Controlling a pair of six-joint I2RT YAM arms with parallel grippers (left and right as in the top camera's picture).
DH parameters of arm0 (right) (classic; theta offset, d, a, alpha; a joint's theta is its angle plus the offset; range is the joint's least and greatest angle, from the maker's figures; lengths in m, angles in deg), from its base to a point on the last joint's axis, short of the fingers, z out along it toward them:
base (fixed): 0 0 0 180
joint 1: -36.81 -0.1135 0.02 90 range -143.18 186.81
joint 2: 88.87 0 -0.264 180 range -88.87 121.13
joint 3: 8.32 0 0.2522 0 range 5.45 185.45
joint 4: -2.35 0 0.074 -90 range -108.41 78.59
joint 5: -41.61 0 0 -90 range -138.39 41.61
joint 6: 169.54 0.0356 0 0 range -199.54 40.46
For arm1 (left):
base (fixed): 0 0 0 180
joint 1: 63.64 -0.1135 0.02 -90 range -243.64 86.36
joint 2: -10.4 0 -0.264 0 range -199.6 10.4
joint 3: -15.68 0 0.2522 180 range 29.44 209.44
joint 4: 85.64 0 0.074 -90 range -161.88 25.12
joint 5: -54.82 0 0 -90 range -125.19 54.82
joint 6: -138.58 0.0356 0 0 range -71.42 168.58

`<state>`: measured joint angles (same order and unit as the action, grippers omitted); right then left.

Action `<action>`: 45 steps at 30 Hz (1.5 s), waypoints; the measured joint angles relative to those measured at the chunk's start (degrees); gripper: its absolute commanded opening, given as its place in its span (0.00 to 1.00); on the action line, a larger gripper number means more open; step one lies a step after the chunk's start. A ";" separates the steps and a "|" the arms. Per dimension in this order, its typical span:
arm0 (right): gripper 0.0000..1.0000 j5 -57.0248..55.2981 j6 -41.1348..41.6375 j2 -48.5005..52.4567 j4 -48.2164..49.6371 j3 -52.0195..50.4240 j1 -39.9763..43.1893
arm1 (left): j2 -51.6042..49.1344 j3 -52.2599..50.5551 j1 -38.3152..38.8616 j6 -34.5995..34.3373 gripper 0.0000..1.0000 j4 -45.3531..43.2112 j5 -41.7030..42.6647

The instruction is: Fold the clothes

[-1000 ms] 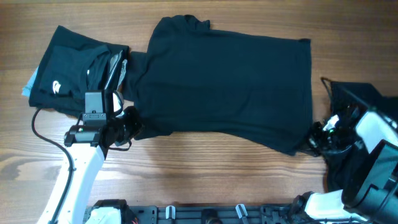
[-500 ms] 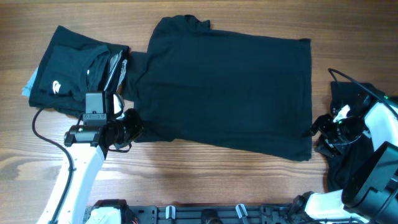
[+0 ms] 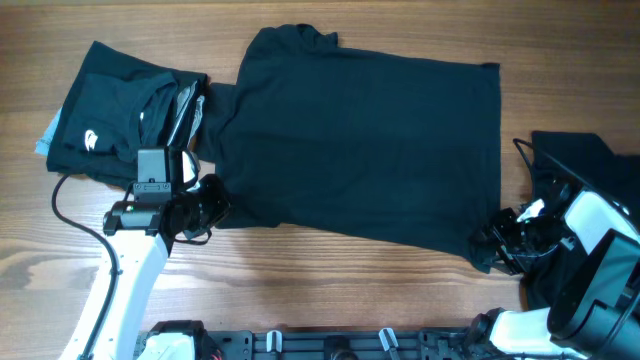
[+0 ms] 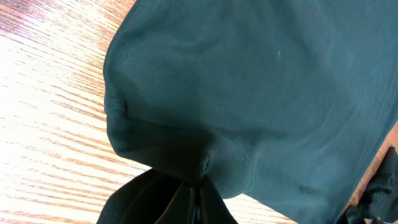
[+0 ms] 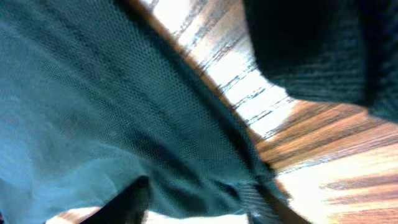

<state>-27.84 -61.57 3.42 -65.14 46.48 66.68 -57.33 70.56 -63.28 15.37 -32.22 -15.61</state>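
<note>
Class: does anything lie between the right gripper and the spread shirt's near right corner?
Nothing visible does. The right gripper sits at that corner of the spread shirt, hem between its open jaws.

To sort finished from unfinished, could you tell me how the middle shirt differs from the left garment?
The spread shirt lies open and flat; the folded garment is a compact bundle. The spread shirt covers far more table and looks plain; the folded garment shows a white logo. Both are dark fabric.

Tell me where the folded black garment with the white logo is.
In the overhead view, the folded black fabric garment lies far left on the wooden table, beside the large spread-out black shirt and just beyond the left gripper.
</note>
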 measured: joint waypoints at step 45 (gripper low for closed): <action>0.04 13.49 -0.85 0.90 1.97 12.61 -0.11 | 0.00 0.00 0.00 0.22 0.04 -16.48 2.75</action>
<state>-14.35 -62.42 4.32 -63.18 59.09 66.57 -57.33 70.56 -63.28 15.59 -48.70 -12.86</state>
